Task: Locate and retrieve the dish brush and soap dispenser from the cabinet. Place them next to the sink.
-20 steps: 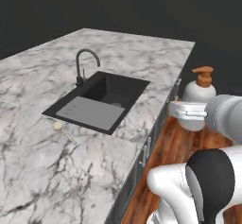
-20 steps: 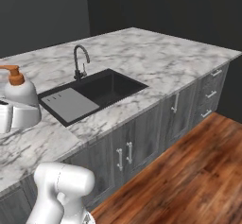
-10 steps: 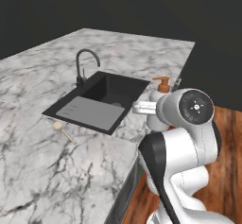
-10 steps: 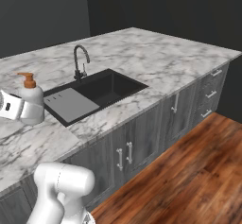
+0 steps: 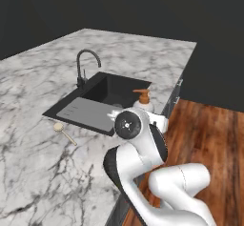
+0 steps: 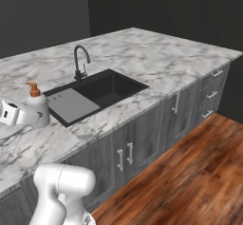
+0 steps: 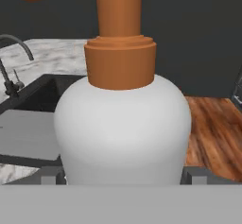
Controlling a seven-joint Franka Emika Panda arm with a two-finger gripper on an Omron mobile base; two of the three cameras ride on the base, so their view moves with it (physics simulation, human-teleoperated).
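The soap dispenser (image 5: pixel 144 104) (image 6: pixel 37 110) (image 7: pixel 123 124), a white rounded bottle with an orange pump, stands upright in my gripper (image 6: pixel 21 115), which is shut on its body. It hangs low over the marble by the front edge, beside the grey draining section of the black sink (image 5: pixel 114 89) (image 6: pixel 102 89). Whether its base touches the counter I cannot tell. My fingertips (image 7: pixel 49 176) flank the bottle's base in the hand view. The dish brush (image 5: pixel 63 131) lies on the marble beside the draining section. The cabinet is in view.
A black gooseneck faucet (image 5: pixel 83 65) (image 6: pixel 79 60) rises behind the sink. The white marble counter (image 6: pixel 156 62) stretches wide around the basin. Grey doors and drawers (image 6: pixel 128 153) sit under it, with wooden floor (image 6: pixel 190 172) in front.
My arm has swung in from over the floor with the soap dispenser and brought it down to the counter's front edge beside the sink. The brush has not moved.
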